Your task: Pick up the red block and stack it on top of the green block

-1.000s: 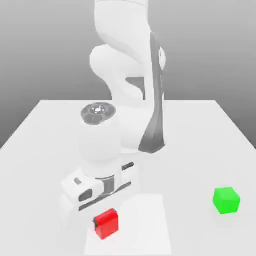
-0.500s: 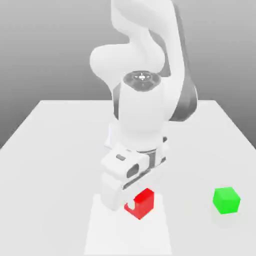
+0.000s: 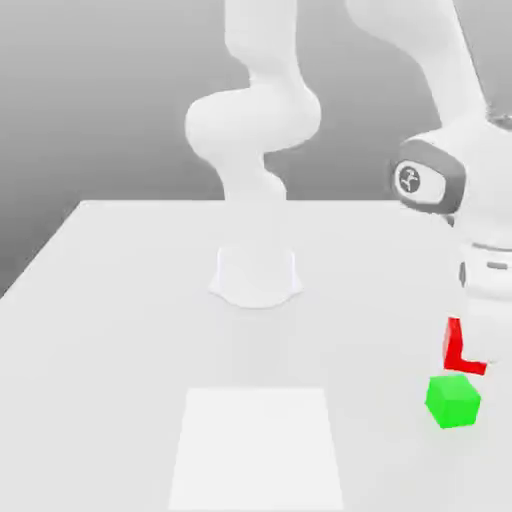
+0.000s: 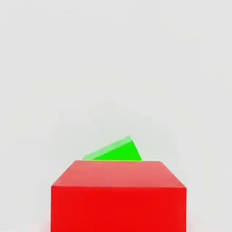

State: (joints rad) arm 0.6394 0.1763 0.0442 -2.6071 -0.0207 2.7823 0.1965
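Note:
The red block (image 3: 453,346) hangs in the air at the exterior view's right, with my gripper (image 3: 474,348) shut on it; a white finger covers most of the cube. The green block (image 3: 452,401) rests on the white table just below it, with a small gap between the two cubes. In the hand view the red block (image 4: 118,195) is close to the camera. A corner of the green block (image 4: 115,152) shows beyond its upper edge.
The white table (image 3: 120,330) spreads across the exterior view, and its side edges slant outward toward the front. The arm's round base (image 3: 256,275) stands at the table's middle back. A paler square patch (image 3: 258,445) lies on the table at front centre.
The arm has swung from front centre to the exterior view's right, lifting the red block with it until it hangs just over the green block. The green block has not moved.

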